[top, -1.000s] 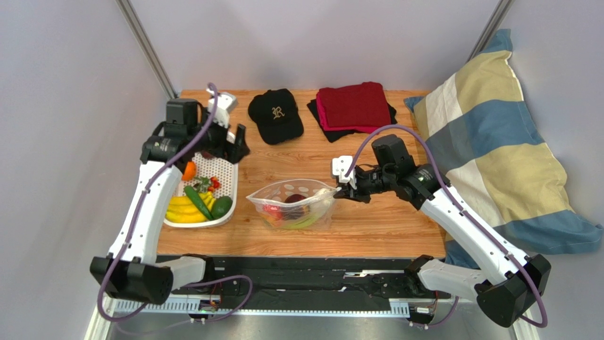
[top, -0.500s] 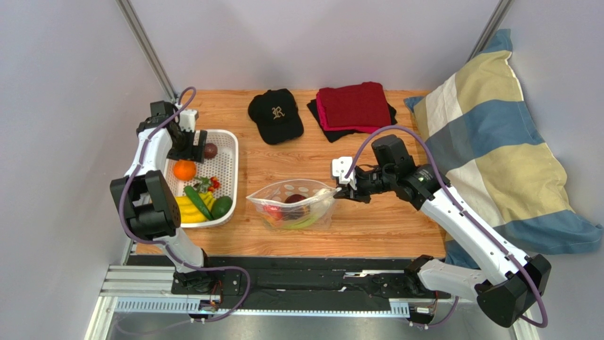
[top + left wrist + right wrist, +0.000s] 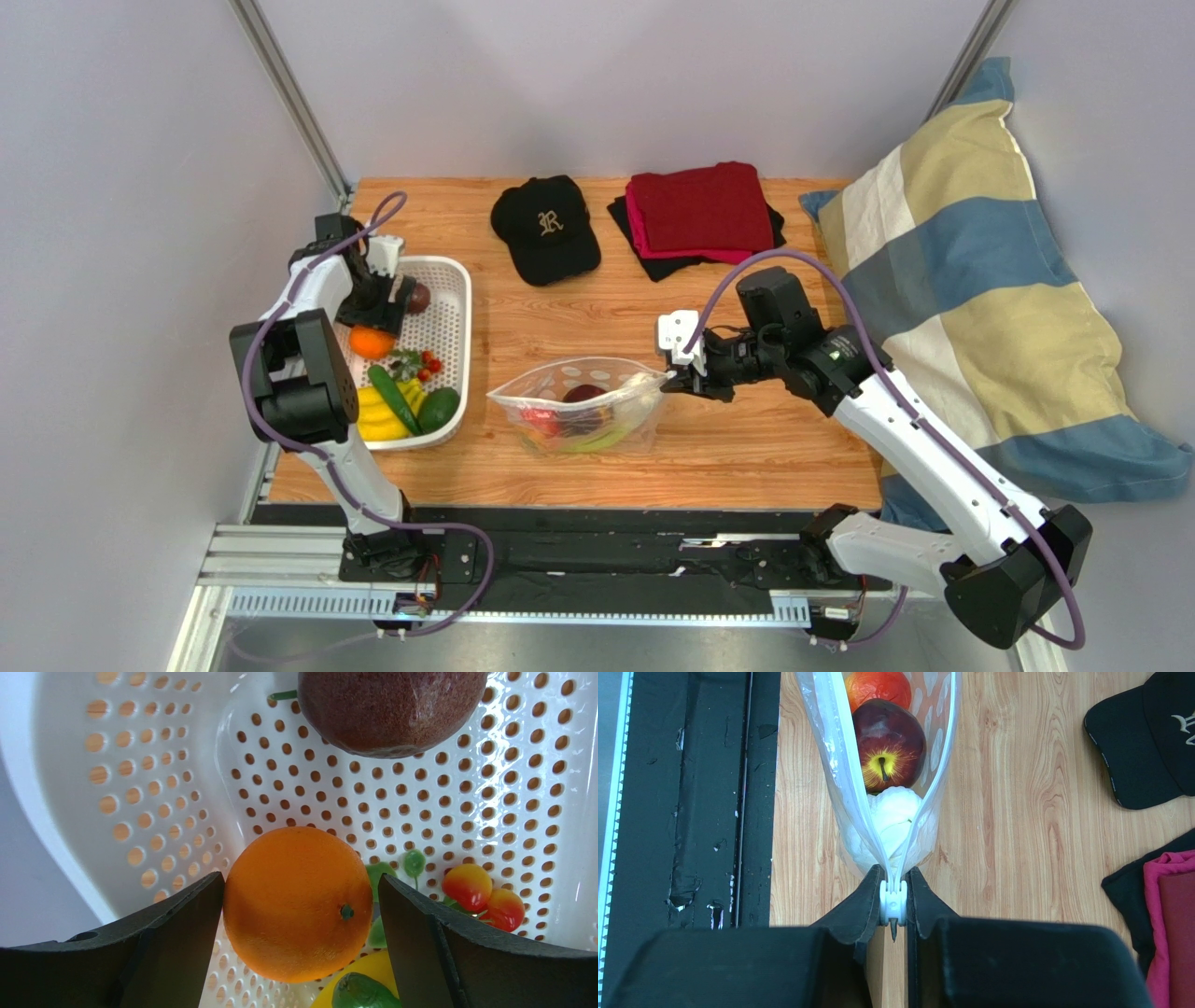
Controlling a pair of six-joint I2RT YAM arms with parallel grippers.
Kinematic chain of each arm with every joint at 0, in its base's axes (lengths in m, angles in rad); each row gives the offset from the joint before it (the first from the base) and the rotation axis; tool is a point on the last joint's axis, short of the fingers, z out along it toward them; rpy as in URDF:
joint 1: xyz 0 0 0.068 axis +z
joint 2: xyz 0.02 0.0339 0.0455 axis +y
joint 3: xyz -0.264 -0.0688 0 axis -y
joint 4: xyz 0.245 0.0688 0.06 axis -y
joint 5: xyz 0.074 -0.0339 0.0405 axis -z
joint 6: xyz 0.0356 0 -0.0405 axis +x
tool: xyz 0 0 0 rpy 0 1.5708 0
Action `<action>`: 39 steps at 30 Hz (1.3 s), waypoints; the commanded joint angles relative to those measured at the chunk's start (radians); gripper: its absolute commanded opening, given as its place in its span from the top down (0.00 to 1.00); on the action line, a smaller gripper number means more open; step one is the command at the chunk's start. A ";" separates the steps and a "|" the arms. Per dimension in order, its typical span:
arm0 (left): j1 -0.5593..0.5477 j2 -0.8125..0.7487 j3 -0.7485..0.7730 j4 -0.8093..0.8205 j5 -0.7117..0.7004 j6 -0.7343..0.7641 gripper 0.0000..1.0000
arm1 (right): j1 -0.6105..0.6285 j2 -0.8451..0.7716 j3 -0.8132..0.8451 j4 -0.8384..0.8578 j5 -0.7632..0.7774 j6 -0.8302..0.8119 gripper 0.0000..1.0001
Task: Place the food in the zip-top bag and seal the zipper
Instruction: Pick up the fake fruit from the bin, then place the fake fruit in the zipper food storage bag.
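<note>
My left gripper is open inside the white basket, its jaws on either side of the orange. The left finger is at the orange's skin and the right finger stands a little off it. A dark purple round fruit lies just beyond. The dotted zip-top bag lies open mid-table, holding a dark red apple, a red-yellow fruit and a pale green stalk. My right gripper is shut on the white zipper slider at the bag's right end.
The basket also holds bananas, a cucumber, a green fruit and small red cherries. A black cap and folded red cloth lie at the back. A striped pillow lies to the right.
My left arm has swung back to the left and come down into the basket, its open jaws now around the orange. The right arm and bag have not moved.
</note>
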 commanded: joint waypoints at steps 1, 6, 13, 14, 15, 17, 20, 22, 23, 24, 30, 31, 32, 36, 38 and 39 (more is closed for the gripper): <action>-0.014 -0.004 -0.026 0.019 0.026 0.023 0.15 | 0.007 -0.014 0.008 0.018 -0.007 -0.015 1.00; -0.028 -0.049 -0.048 0.025 0.059 0.007 0.31 | 0.005 -0.014 0.008 0.018 -0.003 -0.021 1.00; -0.144 -0.361 0.103 -0.146 0.387 -0.039 0.43 | 0.004 -0.011 0.008 0.016 -0.008 -0.021 1.00; -0.176 -0.394 0.145 -0.169 0.439 -0.046 0.43 | 0.007 -0.008 0.008 0.018 -0.010 -0.021 1.00; -0.219 -0.424 0.168 -0.197 0.546 -0.055 0.43 | 0.007 -0.004 0.011 0.018 -0.013 -0.021 1.00; -0.351 -0.493 0.228 -0.251 0.627 -0.081 0.46 | 0.007 -0.001 0.014 0.019 -0.014 -0.021 1.00; -0.513 -0.553 0.248 -0.249 0.724 -0.176 0.46 | 0.007 0.009 0.022 0.022 -0.014 -0.021 1.00; -0.598 -0.573 0.247 -0.246 0.764 -0.223 0.47 | 0.007 0.013 0.028 0.024 -0.016 -0.017 1.00; -0.635 -0.580 0.236 -0.243 0.767 -0.233 0.48 | 0.007 0.013 0.030 0.024 -0.017 -0.017 1.00; -0.707 -0.584 0.226 -0.240 0.764 -0.237 0.48 | 0.008 0.013 0.030 0.027 -0.017 -0.017 1.00; -0.852 -0.600 0.111 -0.248 0.655 -0.208 0.47 | 0.010 0.004 0.027 0.029 -0.011 -0.012 1.00; -0.870 -0.587 0.100 -0.248 0.635 -0.204 0.47 | 0.010 0.003 0.025 0.030 -0.011 -0.011 1.00; -0.878 -0.580 0.085 -0.251 0.623 -0.193 0.47 | 0.010 0.001 0.024 0.032 -0.011 -0.011 1.00; -0.887 -0.543 0.045 -0.260 0.535 -0.144 0.43 | 0.013 -0.001 0.022 0.036 -0.007 -0.004 1.00; -0.889 -0.529 0.044 -0.274 0.505 -0.136 0.35 | 0.016 -0.001 0.022 0.035 -0.003 -0.004 1.00; -0.889 -0.527 0.048 -0.283 0.463 -0.142 0.30 | 0.016 -0.004 0.022 0.035 -0.002 -0.003 1.00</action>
